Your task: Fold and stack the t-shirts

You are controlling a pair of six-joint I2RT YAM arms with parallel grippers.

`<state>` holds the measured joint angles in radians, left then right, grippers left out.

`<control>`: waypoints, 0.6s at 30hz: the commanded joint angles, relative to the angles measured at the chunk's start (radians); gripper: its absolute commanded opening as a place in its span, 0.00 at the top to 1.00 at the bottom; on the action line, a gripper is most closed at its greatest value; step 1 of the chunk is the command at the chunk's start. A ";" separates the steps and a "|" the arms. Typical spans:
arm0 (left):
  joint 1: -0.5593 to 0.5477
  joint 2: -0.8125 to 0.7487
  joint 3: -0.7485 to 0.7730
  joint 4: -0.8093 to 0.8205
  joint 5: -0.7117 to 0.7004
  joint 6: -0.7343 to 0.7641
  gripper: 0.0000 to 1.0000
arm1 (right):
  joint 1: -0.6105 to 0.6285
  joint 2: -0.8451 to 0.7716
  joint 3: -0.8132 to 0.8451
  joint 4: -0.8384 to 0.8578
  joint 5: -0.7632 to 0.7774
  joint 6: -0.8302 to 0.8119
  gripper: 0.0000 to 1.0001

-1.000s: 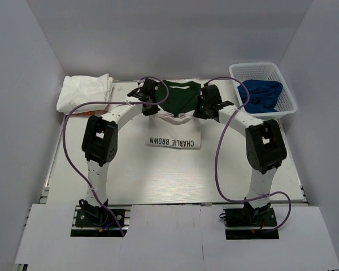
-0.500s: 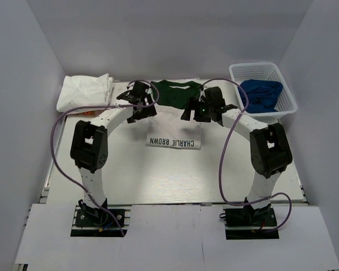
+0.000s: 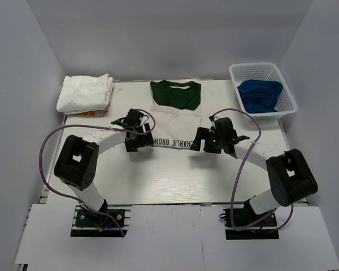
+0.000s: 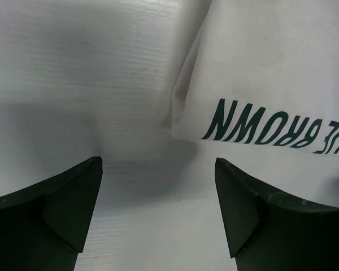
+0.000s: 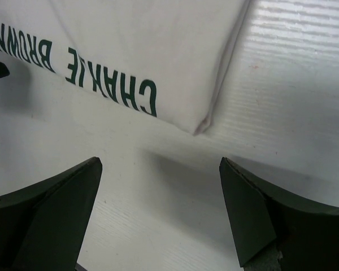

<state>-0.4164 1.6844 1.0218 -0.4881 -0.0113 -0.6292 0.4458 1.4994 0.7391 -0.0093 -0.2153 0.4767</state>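
Over at the far right corner sits the white basket, and there's a crumpled blue cloth in it, filling most of the floor. Far left corner of the tabletop: a folded white bundle, lying flat.

Centre stage, the green-and-white t-shirt lies flat on the tabletop, folded into a narrow strip. Its long axis runs near to far: dark green collar end points away from the arms, white hem end points towards them. The green CHARLIE BROWN lettering runs across the near edge, upside down from above.

The left hand is spread wide with nothing gripped. The shirt's near-left corner lies just ahead of it, towards the right finger. The right hand is just as wide open and empty too, with the near-right corner just ahead of its gap. The two hands flank the hem, one beside each near corner.
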 commanded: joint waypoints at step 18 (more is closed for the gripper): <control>0.021 0.089 -0.040 0.193 0.134 0.025 0.55 | -0.025 0.119 -0.017 0.189 0.022 0.077 0.24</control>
<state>-0.3954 1.7576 1.0096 -0.3126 0.0925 -0.6132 0.4255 1.5913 0.7155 0.1593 -0.1967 0.5220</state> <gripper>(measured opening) 0.458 0.779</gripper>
